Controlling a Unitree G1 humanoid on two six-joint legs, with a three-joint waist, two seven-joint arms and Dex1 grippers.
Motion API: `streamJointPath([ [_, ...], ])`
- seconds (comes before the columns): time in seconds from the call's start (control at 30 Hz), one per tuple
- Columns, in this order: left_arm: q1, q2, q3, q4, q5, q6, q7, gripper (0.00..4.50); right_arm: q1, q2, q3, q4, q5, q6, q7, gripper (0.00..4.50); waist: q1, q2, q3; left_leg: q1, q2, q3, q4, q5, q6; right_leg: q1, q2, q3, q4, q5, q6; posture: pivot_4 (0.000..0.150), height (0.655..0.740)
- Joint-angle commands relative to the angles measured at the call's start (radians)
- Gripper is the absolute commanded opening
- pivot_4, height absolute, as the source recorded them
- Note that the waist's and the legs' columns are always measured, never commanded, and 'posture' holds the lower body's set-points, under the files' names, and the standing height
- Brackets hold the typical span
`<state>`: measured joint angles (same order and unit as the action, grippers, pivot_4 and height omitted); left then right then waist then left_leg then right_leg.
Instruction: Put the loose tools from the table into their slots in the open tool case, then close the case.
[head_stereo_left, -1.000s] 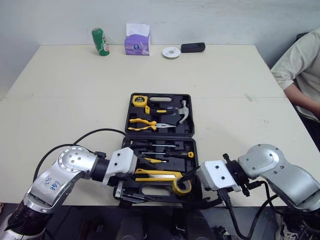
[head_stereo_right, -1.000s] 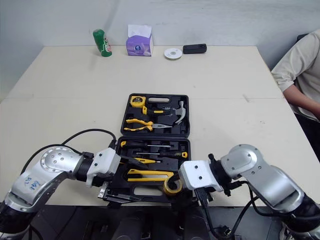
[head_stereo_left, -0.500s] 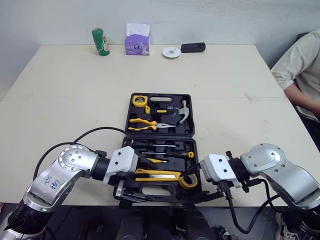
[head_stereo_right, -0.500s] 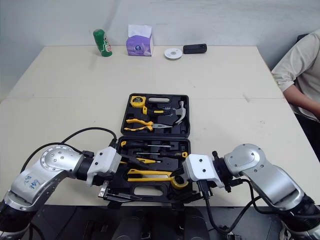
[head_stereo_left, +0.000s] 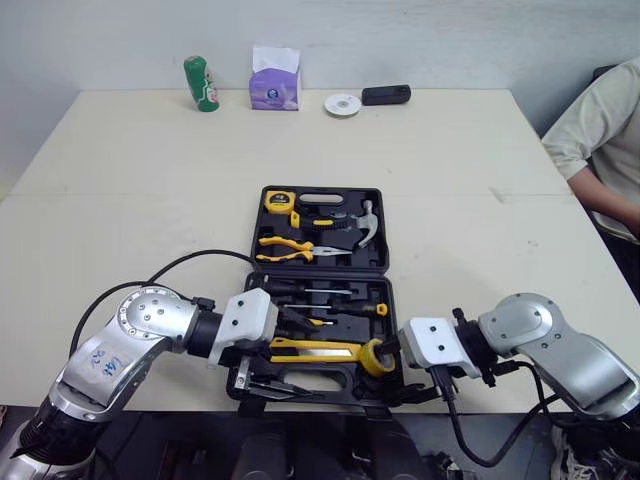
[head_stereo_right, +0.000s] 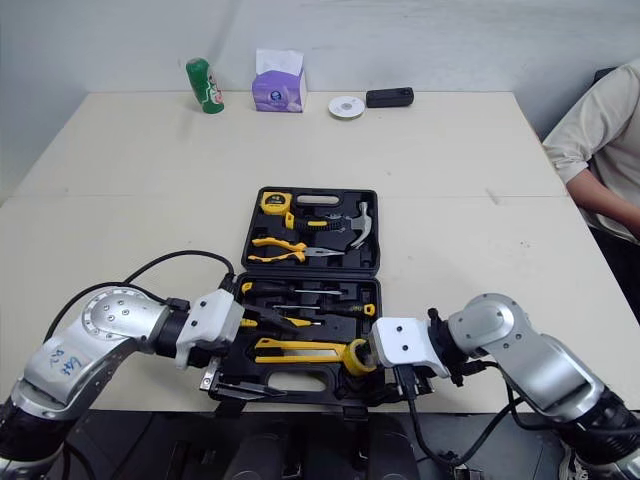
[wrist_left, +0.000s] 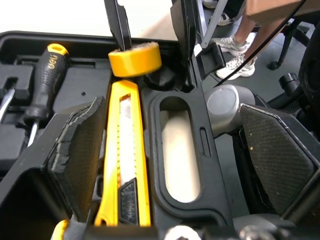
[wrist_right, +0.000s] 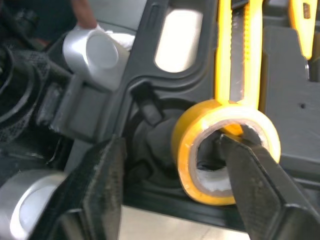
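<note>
I note the open tool case (head_stereo_left: 322, 290) on the desk (head_stereo_left: 150, 200); the right gripper (head_stereo_left: 388, 352) touches the yellow tape roll (head_stereo_left: 372, 357) at its near right corner.

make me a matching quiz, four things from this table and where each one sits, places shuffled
Things:
1. tape roll
2. tape measure
3. hammer
4. green can

Places:
A. far left of the table
B. near half of the tool case, right corner
C. far half, left corner
D. far half, right side

Pairs: 1-B, 2-C, 3-D, 4-A
</note>
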<state>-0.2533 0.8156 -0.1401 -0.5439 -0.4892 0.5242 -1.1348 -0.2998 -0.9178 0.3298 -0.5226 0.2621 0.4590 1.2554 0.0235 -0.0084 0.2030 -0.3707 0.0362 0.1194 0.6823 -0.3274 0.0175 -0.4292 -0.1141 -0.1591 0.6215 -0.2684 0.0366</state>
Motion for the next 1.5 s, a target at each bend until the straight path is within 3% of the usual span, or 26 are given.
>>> streamJointPath([
  [0.03,-0.003,0.000,-0.006,-0.034,-0.013,0.000,0.002,4.50,-0.004,-0.002,-0.013,-0.046,0.018,0.010,0.001,1.26,0.001,0.000,0.000,0.000,0.000,0.000,0.000,0.000,0.000,0.000,0.000,0.000,0.000,0.000,0.000,0.150,0.7252],
  [0.1,-0.001,0.000,-0.007,-0.036,-0.013,-0.001,0.001,4.50,-0.002,-0.018,-0.029,-0.069,0.032,0.010,0.011,0.18,0.001,0.000,0.000,0.000,0.000,0.000,0.000,0.000,0.000,0.000,0.000,0.000,0.000,0.000,0.000,0.150,0.7252],
  [0.13,-0.001,0.000,-0.008,-0.036,-0.013,-0.002,0.000,4.50,-0.001,-0.024,-0.035,-0.078,0.037,0.011,0.014,0.05,0.001,0.000,0.000,0.000,0.000,0.000,0.000,0.000,0.000,0.000,0.000,0.000,0.000,0.000,0.000,0.150,0.7252],
  [0.37,0.001,-0.004,-0.023,-0.052,-0.022,0.003,0.001,4.50,0.017,-0.051,-0.050,-0.149,0.069,0.030,0.018,0.05,0.001,0.000,0.000,0.000,0.000,0.000,0.000,0.000,0.000,0.000,0.000,0.000,0.000,0.000,0.000,0.150,0.7252],
  [0.8,-0.008,0.004,-0.023,-0.066,-0.032,0.021,-0.003,4.50,0.069,-0.051,-0.015,-0.120,0.018,-0.003,0.016,0.05,0.001,0.000,0.000,0.000,0.000,0.000,0.000,0.000,0.000,0.000,0.000,0.000,0.000,0.000,0.000,0.150,0.7252],
  [1.03,-0.013,0.007,-0.020,-0.055,-0.029,0.015,-0.008,4.50,0.083,-0.087,-0.132,-0.206,0.183,0.027,0.069,3.24,0.002,0.000,0.000,0.000,0.000,0.000,0.000,0.000,0.000,0.000,0.000,0.000,0.000,0.000,0.000,0.150,0.7252],
  [1.27,-0.017,0.006,-0.022,-0.045,-0.026,0.009,-0.016,4.50,0.076,-0.009,-0.180,-0.123,0.212,-0.030,0.011,3.24,0.001,-0.002,0.001,0.000,0.000,0.000,0.000,0.000,0.000,0.000,0.000,0.000,-0.001,0.000,0.000,0.150,0.7252],
  [1.37,-0.014,0.000,-0.030,-0.045,-0.022,0.008,-0.014,4.50,0.092,0.106,-0.159,-0.058,0.230,-0.065,-0.034,2.45,0.001,-0.003,0.001,0.000,0.000,0.000,0.000,0.000,0.000,0.000,0.000,0.000,0.000,0.000,0.000,0.150,0.7252],
  [1.5,-0.015,-0.001,-0.029,-0.042,-0.025,0.010,-0.016,4.50,0.157,0.167,-0.117,-0.005,0.187,-0.136,-0.035,0.53,0.003,-0.003,0.001,0.000,0.000,0.000,0.000,0.000,0.000,0.000,0.000,0.000,0.000,0.000,0.000,0.150,0.7252],
])
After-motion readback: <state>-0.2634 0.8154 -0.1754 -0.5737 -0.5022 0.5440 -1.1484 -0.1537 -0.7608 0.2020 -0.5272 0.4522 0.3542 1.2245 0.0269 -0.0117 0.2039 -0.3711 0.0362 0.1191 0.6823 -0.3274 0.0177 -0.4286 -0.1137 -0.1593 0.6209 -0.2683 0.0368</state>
